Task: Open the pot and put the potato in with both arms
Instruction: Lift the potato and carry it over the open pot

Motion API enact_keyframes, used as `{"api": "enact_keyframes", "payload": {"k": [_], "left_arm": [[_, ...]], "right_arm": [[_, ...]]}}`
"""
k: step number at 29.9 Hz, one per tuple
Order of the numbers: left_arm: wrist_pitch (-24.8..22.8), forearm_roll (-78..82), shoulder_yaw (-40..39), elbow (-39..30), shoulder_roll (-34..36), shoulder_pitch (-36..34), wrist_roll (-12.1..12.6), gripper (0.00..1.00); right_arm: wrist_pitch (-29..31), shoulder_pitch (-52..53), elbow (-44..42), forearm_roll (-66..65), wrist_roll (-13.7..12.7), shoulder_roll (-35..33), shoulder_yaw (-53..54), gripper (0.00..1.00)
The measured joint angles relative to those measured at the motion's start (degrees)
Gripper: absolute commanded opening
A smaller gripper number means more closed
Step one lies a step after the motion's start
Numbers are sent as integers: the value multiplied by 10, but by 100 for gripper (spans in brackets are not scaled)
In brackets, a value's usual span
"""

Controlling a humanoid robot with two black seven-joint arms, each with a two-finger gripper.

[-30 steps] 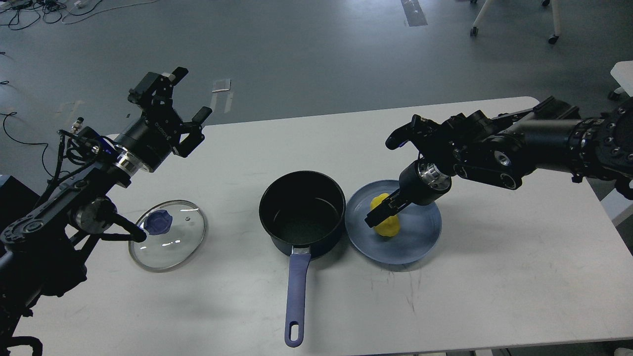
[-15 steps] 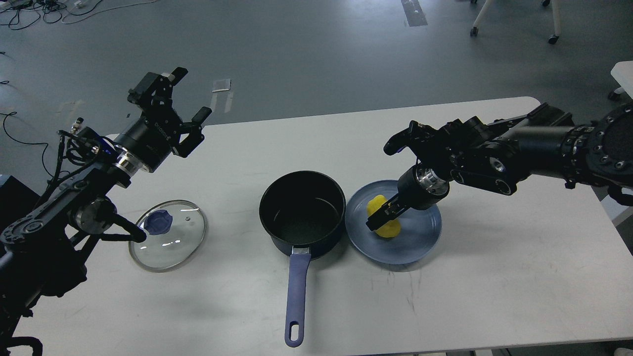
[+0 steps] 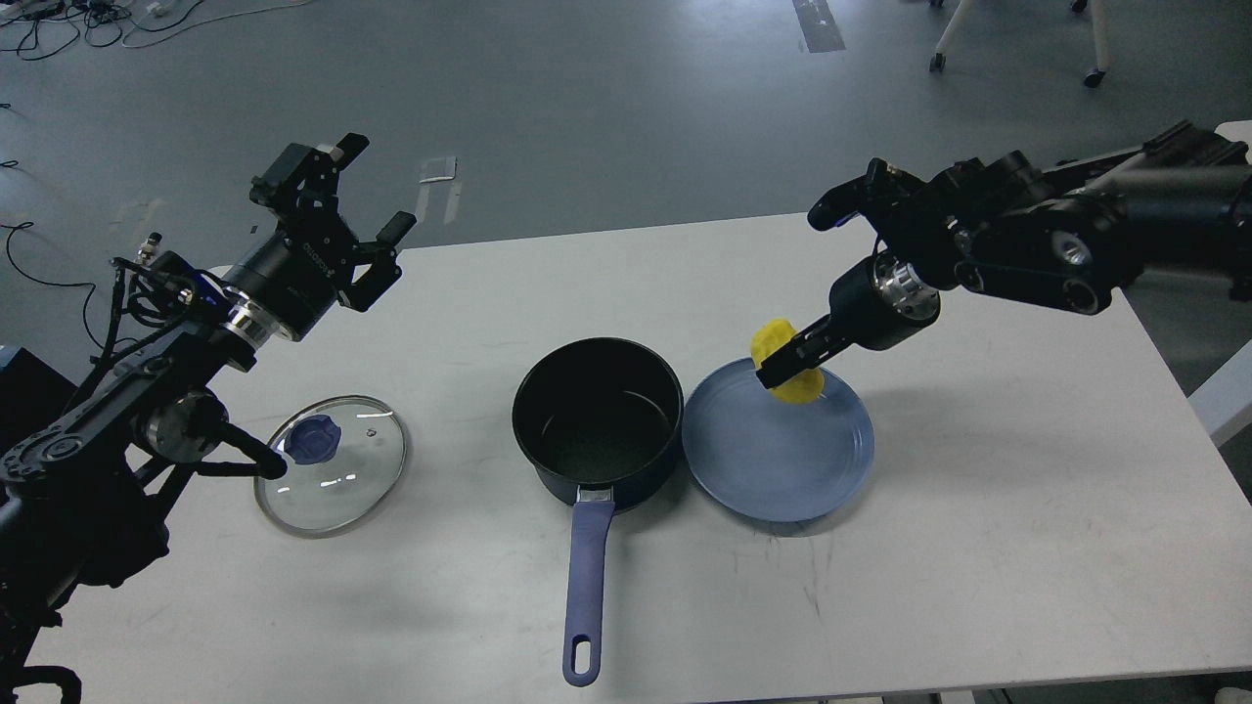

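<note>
The dark pot (image 3: 598,416) stands open at the table's middle, its blue handle (image 3: 584,596) pointing toward me. Its glass lid (image 3: 333,463) with a blue knob lies flat on the table to the left. My right gripper (image 3: 782,370) is shut on the yellow potato (image 3: 785,370) and holds it in the air above the far rim of the blue plate (image 3: 778,452), to the right of the pot. My left gripper (image 3: 357,186) is open and empty, raised above the table's far left edge, well behind the lid.
The white table (image 3: 978,548) carries only the pot, lid and plate. The floor behind holds cables at the far left and chair legs (image 3: 1017,44) at the far right.
My right gripper has closed on the potato and lifted it off the plate, up and a little to the right. The left arm has stayed still.
</note>
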Motion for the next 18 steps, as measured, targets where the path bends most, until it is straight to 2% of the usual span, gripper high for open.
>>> {"api": "enact_keyframes", "payload": {"k": [6, 14, 18], "left_arm": [[0, 0, -1, 0, 4, 0, 0, 98], [0, -1, -7, 0, 7, -1, -1, 98], [0, -1, -11, 0, 6, -1, -1, 98]], "right_arm": [[0, 28, 20, 18, 0, -2, 35, 15], [0, 24, -33, 73, 0, 105, 36, 17], [0, 16, -56, 106, 0, 149, 33, 23]]}}
